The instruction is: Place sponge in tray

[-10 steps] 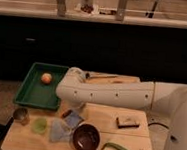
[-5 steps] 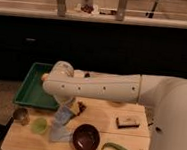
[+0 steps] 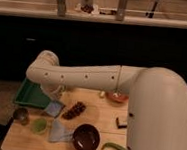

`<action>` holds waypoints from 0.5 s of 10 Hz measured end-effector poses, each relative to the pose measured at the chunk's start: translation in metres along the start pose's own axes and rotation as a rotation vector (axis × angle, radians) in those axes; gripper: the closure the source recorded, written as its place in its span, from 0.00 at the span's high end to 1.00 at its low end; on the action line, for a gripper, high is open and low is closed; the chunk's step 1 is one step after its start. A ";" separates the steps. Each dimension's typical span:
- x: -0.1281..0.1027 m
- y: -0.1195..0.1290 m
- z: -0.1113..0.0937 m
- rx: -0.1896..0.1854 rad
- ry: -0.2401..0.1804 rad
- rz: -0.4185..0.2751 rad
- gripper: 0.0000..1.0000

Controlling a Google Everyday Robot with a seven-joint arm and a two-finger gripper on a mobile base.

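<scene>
hand [image 3: 54, 98]: is held low over the desk [image 3: 98, 119], at the right edge of the tray [image 3: 26, 95]; grip is shut, apparently on the sponge | sponge [image 3: 54, 108]: is seen just under the hand, beside the tray's near-right corner

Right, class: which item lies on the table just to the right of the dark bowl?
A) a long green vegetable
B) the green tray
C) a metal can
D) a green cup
A: the long green vegetable lies just right of the dark bowl. The metal can, green cup and green tray all sit to the bowl's left, where the gripper hangs by the tray's right edge.
</scene>
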 end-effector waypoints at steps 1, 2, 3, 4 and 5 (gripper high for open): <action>0.001 -0.006 -0.001 0.003 -0.001 -0.011 0.03; 0.003 -0.012 -0.003 0.007 -0.001 -0.022 0.03; 0.004 -0.020 -0.004 0.014 -0.001 -0.036 0.03; 0.005 -0.027 -0.006 0.018 -0.001 -0.048 0.03; 0.007 -0.034 -0.007 0.024 -0.001 -0.061 0.03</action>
